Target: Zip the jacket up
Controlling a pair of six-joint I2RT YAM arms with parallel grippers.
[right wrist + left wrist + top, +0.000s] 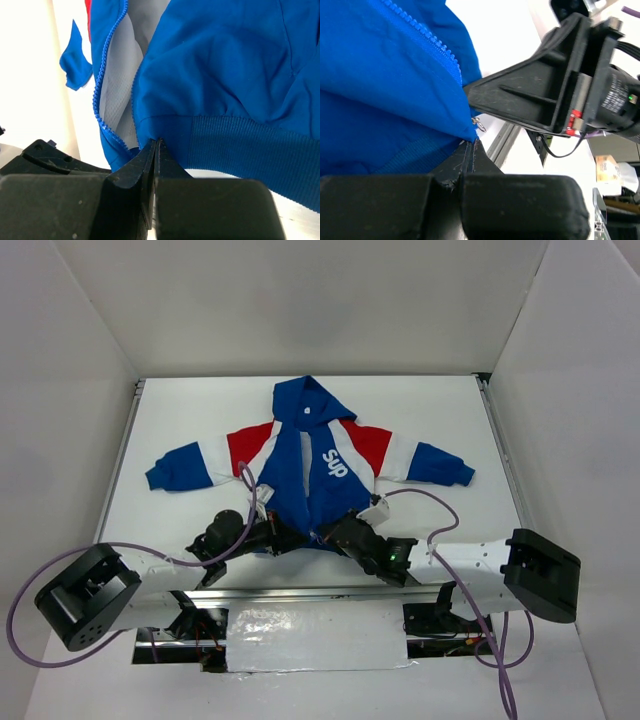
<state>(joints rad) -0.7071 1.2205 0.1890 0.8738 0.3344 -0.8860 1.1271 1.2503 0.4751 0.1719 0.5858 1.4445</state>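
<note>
The blue, red and white hooded jacket is not yet zipped; left fingers and right fingers each pinch its bottom hem.

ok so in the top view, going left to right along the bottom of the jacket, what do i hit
left arm → left gripper → right gripper → right arm; both grippers pinch the bottom edge of the jacket

A royal-blue jacket — red and white bands across shoulders and sleeves, white lettering on the chest — against a white table. Its zipper teeth match the blue; the lining is pale grey mesh, the hem ribbed blue. The left gripper and right gripper are black — their cables purple.
</note>
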